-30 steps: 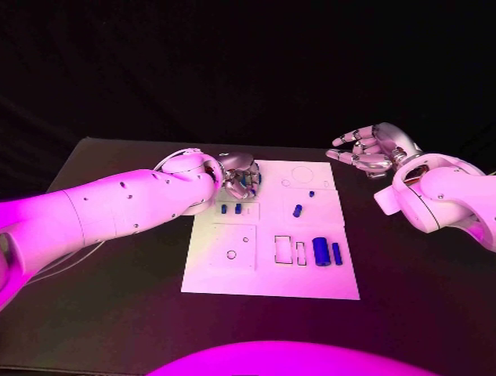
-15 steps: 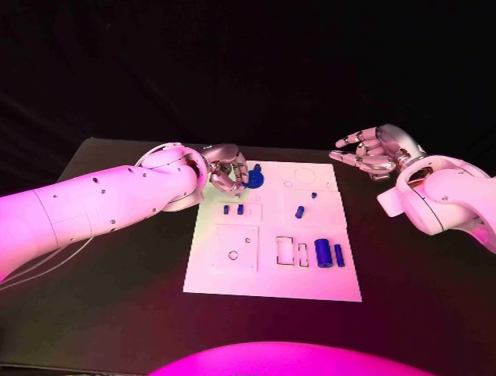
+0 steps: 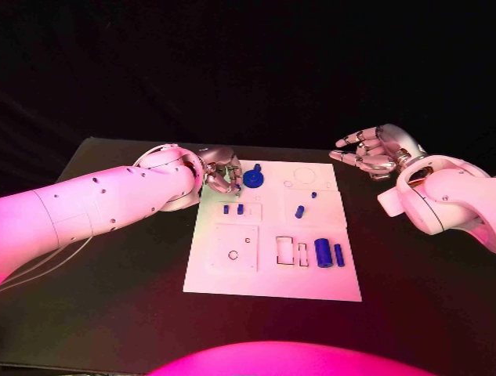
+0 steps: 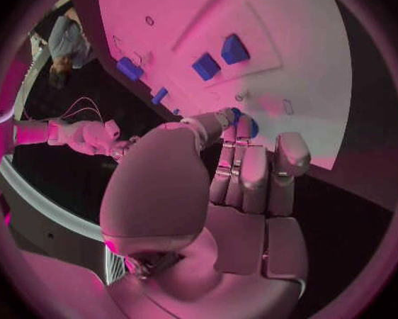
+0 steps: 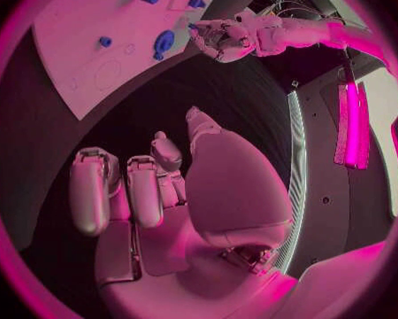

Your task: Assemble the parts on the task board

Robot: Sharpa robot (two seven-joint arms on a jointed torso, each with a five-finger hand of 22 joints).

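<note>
- Head view: your left robot hand [image 3: 225,174] rests at the far left corner of the flat white task board [image 3: 273,283] on the black desk [image 3: 112,313], fingertips beside the round blue part [image 3: 255,180], which it does not grip.
- Seat the small blue piece in your fingertips squarely before letting go.
- Right robot hand [image 3: 372,153]: partly open, empty, off the board.
</note>
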